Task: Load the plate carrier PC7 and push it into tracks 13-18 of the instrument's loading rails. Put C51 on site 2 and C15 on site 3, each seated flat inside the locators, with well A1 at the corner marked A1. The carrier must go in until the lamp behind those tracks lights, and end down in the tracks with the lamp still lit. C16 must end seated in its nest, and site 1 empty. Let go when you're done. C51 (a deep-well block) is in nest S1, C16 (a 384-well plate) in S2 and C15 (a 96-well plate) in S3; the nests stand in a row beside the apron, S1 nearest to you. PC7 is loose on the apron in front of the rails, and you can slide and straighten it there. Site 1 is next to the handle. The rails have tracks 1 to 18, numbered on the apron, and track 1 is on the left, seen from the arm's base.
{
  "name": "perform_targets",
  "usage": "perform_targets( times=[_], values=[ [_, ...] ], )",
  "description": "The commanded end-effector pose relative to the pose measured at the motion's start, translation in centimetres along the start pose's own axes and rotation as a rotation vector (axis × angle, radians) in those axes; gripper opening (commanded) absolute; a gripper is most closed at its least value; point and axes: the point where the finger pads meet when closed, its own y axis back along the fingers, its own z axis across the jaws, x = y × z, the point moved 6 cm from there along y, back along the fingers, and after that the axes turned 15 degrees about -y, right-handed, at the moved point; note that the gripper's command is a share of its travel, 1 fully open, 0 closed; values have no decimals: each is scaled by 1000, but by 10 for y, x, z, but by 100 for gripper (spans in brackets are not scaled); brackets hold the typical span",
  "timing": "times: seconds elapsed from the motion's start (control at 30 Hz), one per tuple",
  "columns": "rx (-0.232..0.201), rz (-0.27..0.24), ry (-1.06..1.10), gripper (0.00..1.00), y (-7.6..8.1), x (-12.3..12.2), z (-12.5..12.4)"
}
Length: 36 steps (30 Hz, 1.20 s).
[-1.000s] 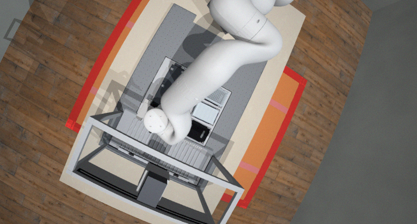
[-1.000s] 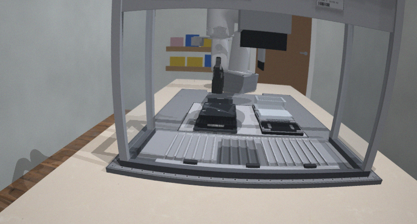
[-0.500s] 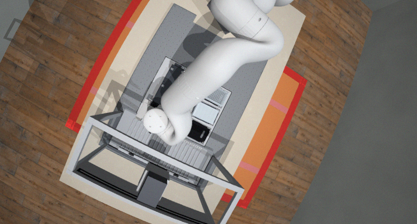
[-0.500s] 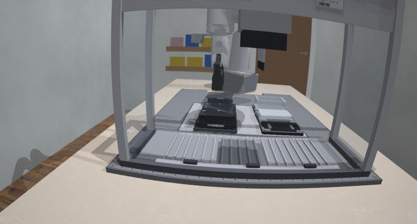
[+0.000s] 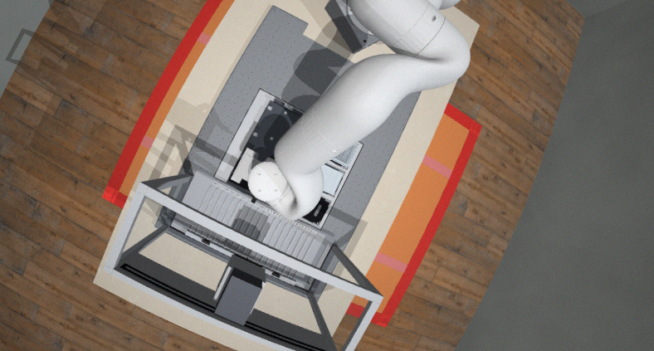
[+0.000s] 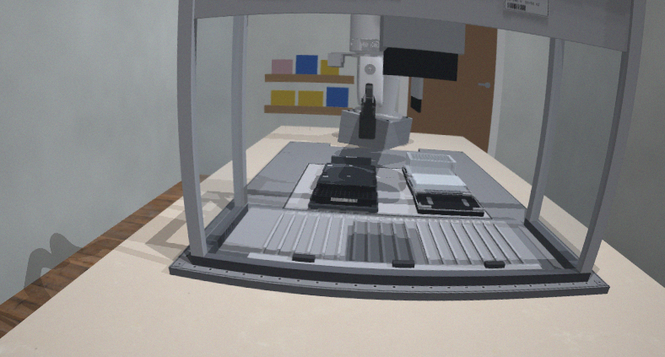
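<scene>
Look through the instrument frame [image 6: 189,136] in the exterior view and you will find the pincer [image 6: 367,115] hanging in the air above the carrier [image 6: 345,186], well apart from it and touching nothing. Its fingers are spread to their widest and nothing is between them, though from this side you see it edge-on as one dark upright bar. The carrier lies on the pale apron [image 6: 297,192] beyond the rails [image 6: 395,235] from you, below the pincer, with a dark block seated on it at the end closest to the rails. To the right of the carrier you have the row of nests: a dark, low nest [image 6: 447,202] nearest the rails, a white plate [image 6: 437,180] behind it, and a pale gridded plate [image 6: 430,158] farthest back. From above, the white arm [image 5: 366,101] covers part of the carrier [image 5: 270,129] and the pincer itself is hidden under the wrist. In that view the gridded plate [image 5: 345,156], the white plate [image 5: 331,179] and the dark nest [image 5: 320,211] peek out beside the arm.
</scene>
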Motion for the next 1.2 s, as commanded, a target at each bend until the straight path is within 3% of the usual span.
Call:
perform_targets(
  times=[0.0, 1.1, 1.17],
  values=[
    [4, 0, 0, 100, 2, -6, 9],
    [3, -1, 0, 100, 17, -78, 140],
    [3, -1, 0, 100, 17, -78, 140]
  ],
)
